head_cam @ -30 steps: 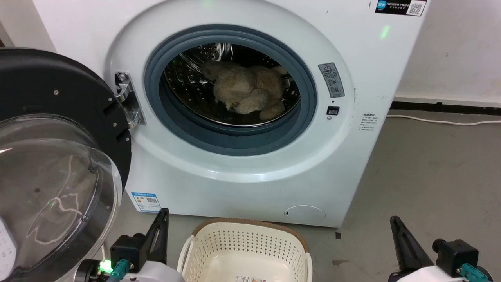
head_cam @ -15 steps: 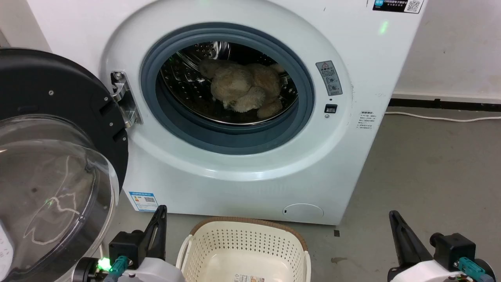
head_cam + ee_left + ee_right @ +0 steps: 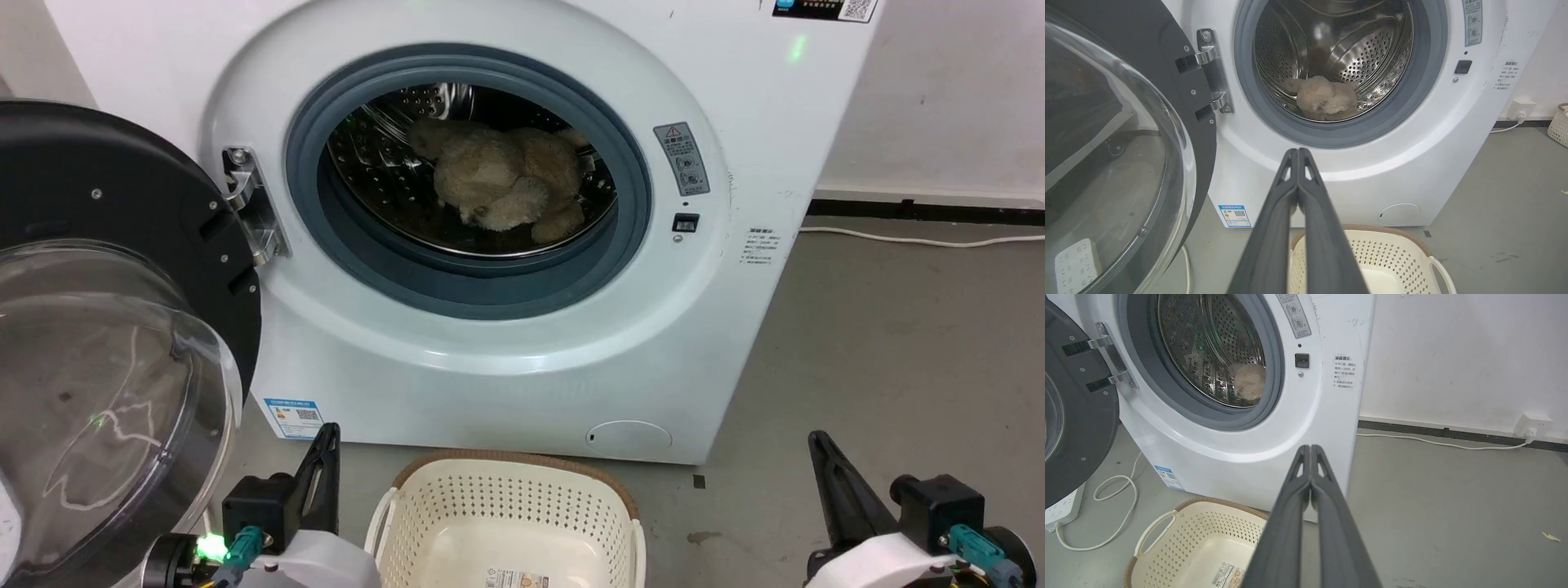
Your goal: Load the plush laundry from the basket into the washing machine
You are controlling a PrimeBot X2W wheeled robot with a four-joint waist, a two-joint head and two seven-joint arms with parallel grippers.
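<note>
Jaws left and right clenched; plush laundry [image 3: 502, 184] lies inside washing machine [image 3: 490, 359].

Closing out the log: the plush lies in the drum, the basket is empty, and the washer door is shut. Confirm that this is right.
One thing is wrong: the washer door is not shut. It stands swung wide open at the left, as the head view shows. The rest holds: the plush lies in the drum, and the basket is empty.
</note>
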